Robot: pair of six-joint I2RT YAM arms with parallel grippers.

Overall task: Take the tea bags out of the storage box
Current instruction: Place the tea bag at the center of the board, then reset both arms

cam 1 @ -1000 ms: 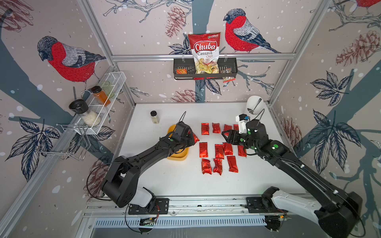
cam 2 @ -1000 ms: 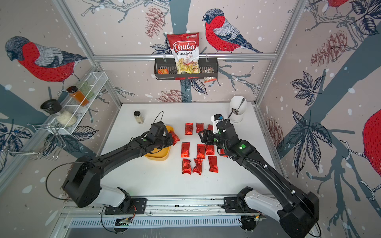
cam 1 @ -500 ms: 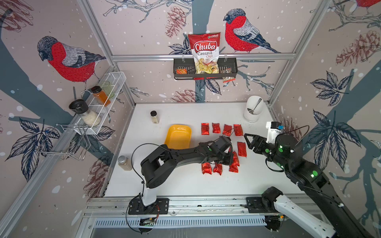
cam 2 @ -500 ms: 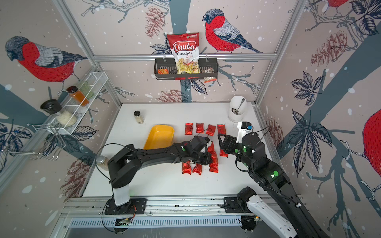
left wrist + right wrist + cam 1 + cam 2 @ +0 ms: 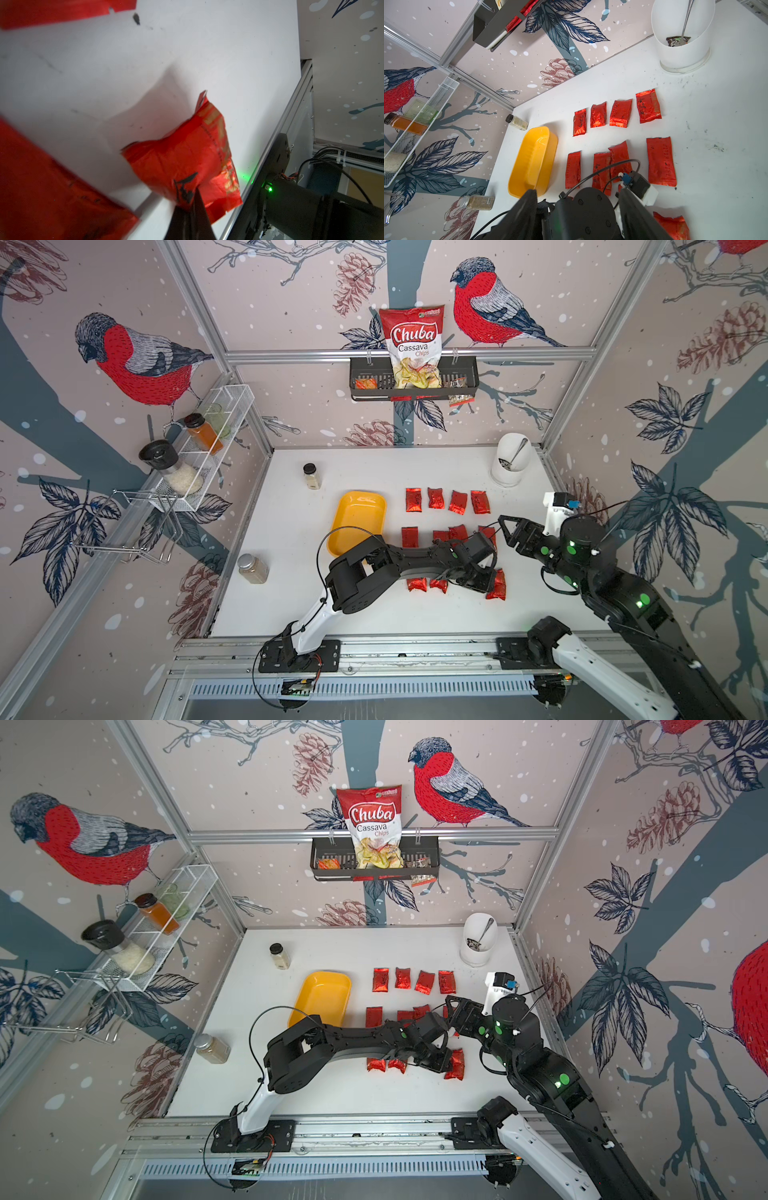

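crinkled shiny foil tea bags, a glossy smooth plastic storage box, a matt scuffed table.

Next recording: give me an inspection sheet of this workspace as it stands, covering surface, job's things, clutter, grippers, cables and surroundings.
Surface: white table; dark specks on it.
Job's things: yellow box empty; tea bags lie in rows on the table beside it.
Clutter: upright jar; second upright jar; white cup holding a spoon.
Grippers: left gripper shut on the edge of a tea bag; right gripper open, empty.
Cables: black cable loops up from the left arm.
Surroundings: wire rack with jars on the side wall; black basket with a chips bag on the back wall.
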